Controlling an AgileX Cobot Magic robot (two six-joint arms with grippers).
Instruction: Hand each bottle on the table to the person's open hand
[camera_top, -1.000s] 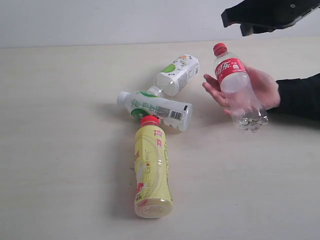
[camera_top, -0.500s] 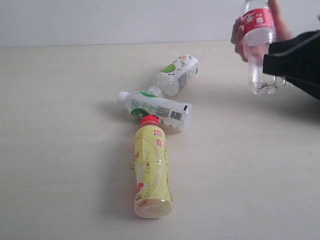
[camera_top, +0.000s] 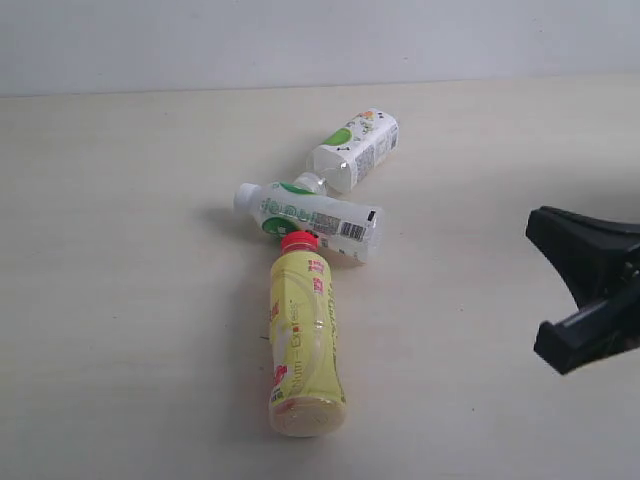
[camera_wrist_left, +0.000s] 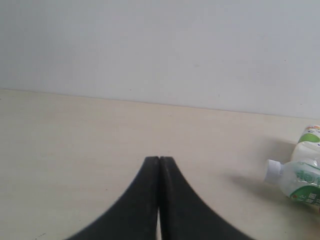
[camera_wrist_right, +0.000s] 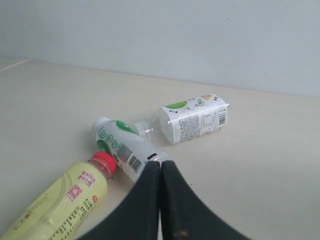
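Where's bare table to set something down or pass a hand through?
Free: the wide table left of the yellow bottle; the stretch between that bottle and the right end effector; the strip beyond the far white-and-green bottle. Crowded: the centre, where those two and the middle white-and-green bottle lie bunched in a chain.

Pale table (camera_top: 120, 300) carries yellow bottle (camera_top: 303, 340) and two white-green bottles (camera_top: 312, 215).

Prob. lab: bare table (camera_top: 120, 300), blank wall (camera_top: 300, 40).
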